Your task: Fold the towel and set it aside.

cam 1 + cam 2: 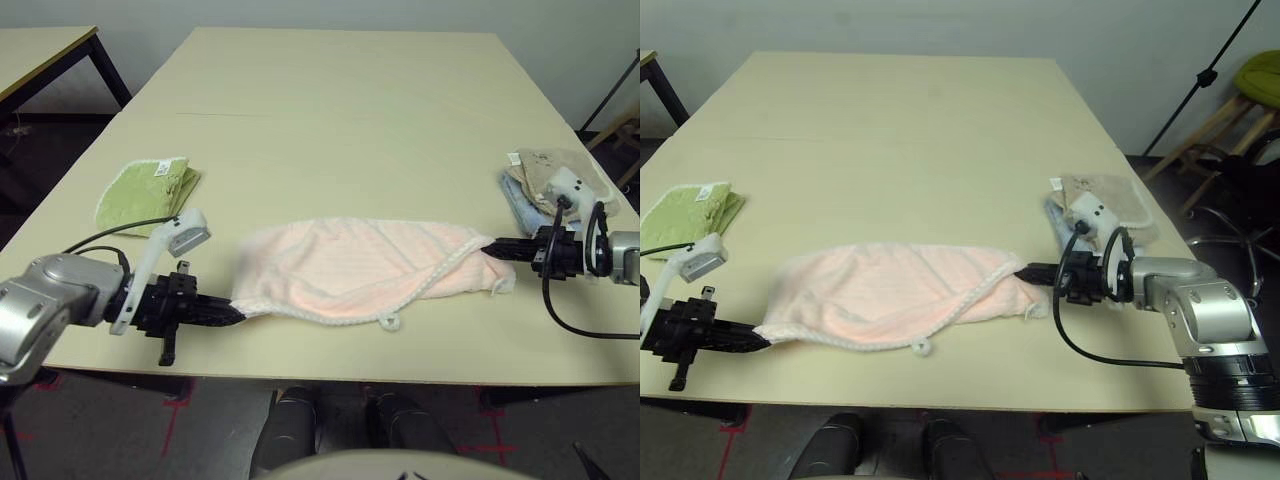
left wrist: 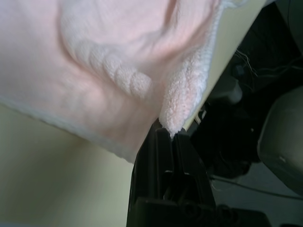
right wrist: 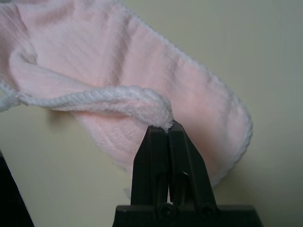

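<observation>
Left eye view showed the table [image 1: 330, 110], its broad top leaving room to work. The towel [image 1: 360, 270] lay across the near part, stretched sideways between the arms, probably so a fold could be carried over evenly. It looked doubled already, its corded edge running slantwise over the top. The left gripper [image 1: 236, 314] was pinched closed on the towel's left end at the table's front edge; the right gripper [image 1: 1022, 270] was clamped on the opposite corner. A green towel [image 1: 146, 188] and a stack of folded cloths [image 1: 1102, 205] sat well apart at either side.
</observation>
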### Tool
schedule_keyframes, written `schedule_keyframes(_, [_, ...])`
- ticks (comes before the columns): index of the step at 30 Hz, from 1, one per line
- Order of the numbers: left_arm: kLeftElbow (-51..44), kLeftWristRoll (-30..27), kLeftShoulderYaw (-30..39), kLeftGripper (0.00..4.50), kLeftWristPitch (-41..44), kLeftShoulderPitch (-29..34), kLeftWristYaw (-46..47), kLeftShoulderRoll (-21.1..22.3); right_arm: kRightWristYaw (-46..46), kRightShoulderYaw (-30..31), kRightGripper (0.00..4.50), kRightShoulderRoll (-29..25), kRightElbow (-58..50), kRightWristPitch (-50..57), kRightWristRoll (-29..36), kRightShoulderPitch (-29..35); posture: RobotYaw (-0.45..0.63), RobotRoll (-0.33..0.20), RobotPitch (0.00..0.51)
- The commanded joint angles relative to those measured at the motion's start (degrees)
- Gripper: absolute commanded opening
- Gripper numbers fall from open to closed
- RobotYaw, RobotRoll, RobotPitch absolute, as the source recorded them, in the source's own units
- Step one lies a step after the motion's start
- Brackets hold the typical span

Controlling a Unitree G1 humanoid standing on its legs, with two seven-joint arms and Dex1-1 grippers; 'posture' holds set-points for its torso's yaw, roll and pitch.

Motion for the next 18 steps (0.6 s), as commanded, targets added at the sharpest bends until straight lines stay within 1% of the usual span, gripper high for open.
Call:
schedule_keyframes(1, [5.4, 3.9, -4.7, 0.01, -4.0, -4.0, -2.0, 0.3, -1.8, 0.0, 0.00, -0.3, 3.3, 1.3, -0.9, -1.8, 0.10, 0.000, 0.142])
schedule_keyframes(5, [12.3, 8.4, -10.0, 0.01, -8.3, -10.5, -4.2, -1.5, -5.7, 1.2, 0.00, 0.7, 7.7, 1.6, -3.6, -4.8, 0.09, 0.000, 0.142])
schedule_keyframes(9, [20.2, 14.1, -15.1, 0.01, -13.6, -17.0, -5.9, -4.9, -8.1, 2.8, 0.00, 2.4, 11.1, -0.8, -6.9, -6.9, 0.09, 0.000, 0.142])
schedule_keyframes(10, [22.2, 15.3, -16.1, 0.01, -14.6, -18.8, -5.9, -6.3, -8.6, 3.4, 0.00, 3.3, 11.6, -1.4, -7.5, -7.3, 0.09, 0.000, 0.141])
schedule_keyframes(14, [27.1, 18.9, -18.6, 0.01, -17.3, -22.7, -6.7, -9.8, -9.1, 4.9, 0.00, 5.1, 13.2, -4.3, -9.6, -8.3, 0.09, 0.000, 0.141])
schedule_keyframes(18, [34.3, 22.4, -19.0, 0.01, -21.4, -26.0, -4.2, -14.4, -10.9, 5.8, 0.00, 7.4, 17.0, -9.3, -12.3, -10.4, 0.09, 0.000, 0.141])
